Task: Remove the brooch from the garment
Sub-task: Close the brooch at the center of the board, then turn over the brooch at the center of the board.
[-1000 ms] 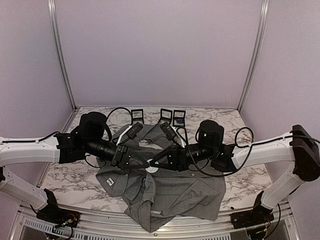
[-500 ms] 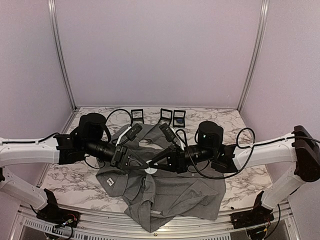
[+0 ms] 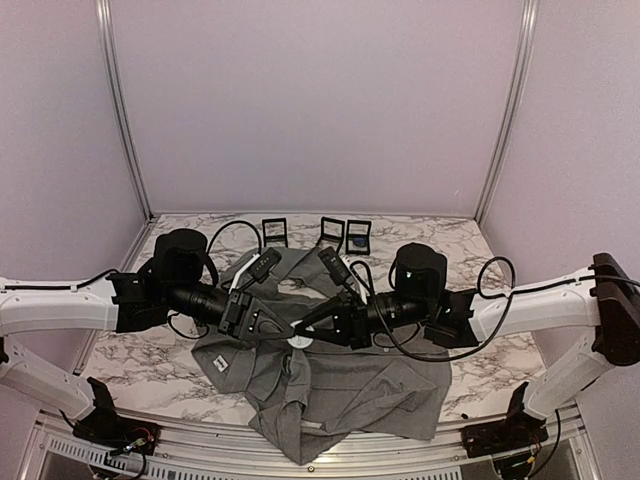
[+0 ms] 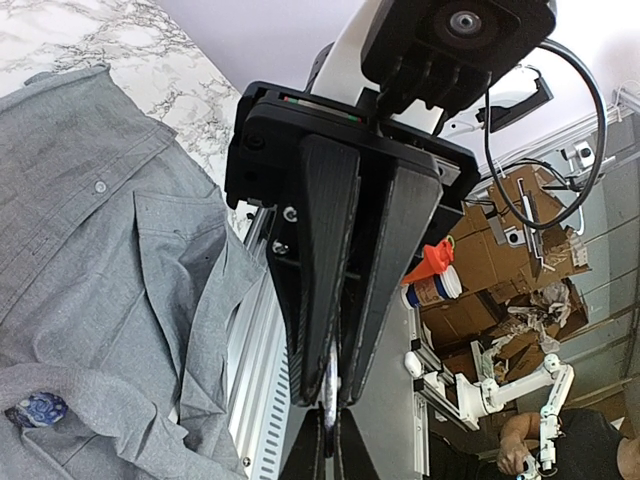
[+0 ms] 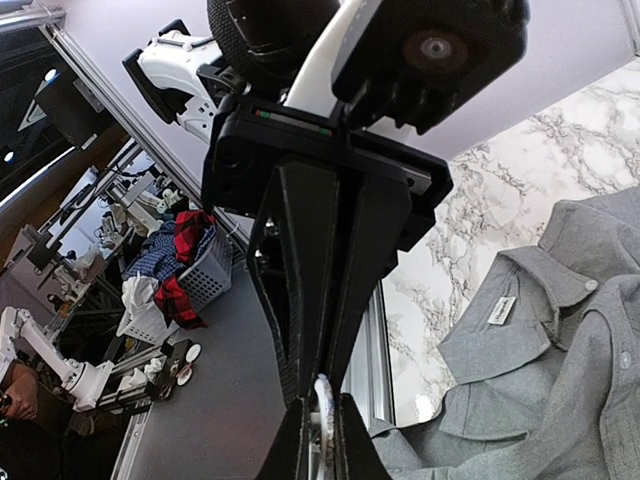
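Small, rigid blue brooch (image 4: 36, 409) sits at seven o'clock in the left wrist view, best pinched by its rim — left gripper (image 3: 292, 333) and right gripper (image 3: 308, 331) are clenched.

Robotics lab: a test cell with lilac walls (image 3: 320, 100), aluminium posts (image 3: 118, 110) and a marble-print table (image 3: 140, 350); past its edge the wrist views show stacked cardboard boxes (image 4: 500, 250), other white robot arms (image 4: 510, 385) and a basket (image 5: 195, 275) of clothes.
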`<act>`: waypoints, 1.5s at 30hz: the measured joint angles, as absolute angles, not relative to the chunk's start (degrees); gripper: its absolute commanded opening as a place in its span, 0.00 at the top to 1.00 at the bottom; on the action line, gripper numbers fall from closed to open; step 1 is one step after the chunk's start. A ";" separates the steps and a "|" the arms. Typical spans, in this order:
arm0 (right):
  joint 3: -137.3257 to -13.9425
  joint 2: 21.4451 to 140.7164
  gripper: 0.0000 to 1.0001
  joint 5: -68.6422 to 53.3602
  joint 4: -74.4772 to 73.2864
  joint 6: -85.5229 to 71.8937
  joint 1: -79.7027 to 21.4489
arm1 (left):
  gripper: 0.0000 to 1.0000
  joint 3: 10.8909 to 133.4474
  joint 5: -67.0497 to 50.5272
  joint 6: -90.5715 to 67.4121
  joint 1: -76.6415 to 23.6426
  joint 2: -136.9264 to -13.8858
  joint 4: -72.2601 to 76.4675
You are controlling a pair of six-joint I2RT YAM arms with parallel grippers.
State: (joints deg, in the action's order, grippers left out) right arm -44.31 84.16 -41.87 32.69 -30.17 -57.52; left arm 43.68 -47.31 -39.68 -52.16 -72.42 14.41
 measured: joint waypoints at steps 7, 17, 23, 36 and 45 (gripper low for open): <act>-44.31 84.07 0.93 -40.10 32.53 -30.65 -57.67 | 1.00 43.42 -45.95 -39.86 -52.12 -72.29 14.74; -44.31 83.55 0.87 -36.93 31.64 -31.64 -57.65 | 1.00 43.44 -43.27 -38.22 -52.03 -72.18 14.35; -44.31 83.40 0.78 -35.05 30.89 -31.68 -57.76 | 1.00 44.07 -41.52 -36.16 -52.21 -71.96 12.34; -45.01 81.49 0.42 -32.49 28.16 -31.57 -57.95 | 1.00 48.07 -39.55 -29.34 -52.62 -72.10 7.01; -45.56 79.13 0.39 -30.65 24.60 -31.77 -56.51 | 1.00 50.83 -35.88 -24.14 -52.86 -73.76 2.81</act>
State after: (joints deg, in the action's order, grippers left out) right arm -45.56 79.13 -30.65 24.60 -31.77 -56.51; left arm 50.83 -35.88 -24.14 -52.86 -73.76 2.81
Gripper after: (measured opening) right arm 0.614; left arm 0.009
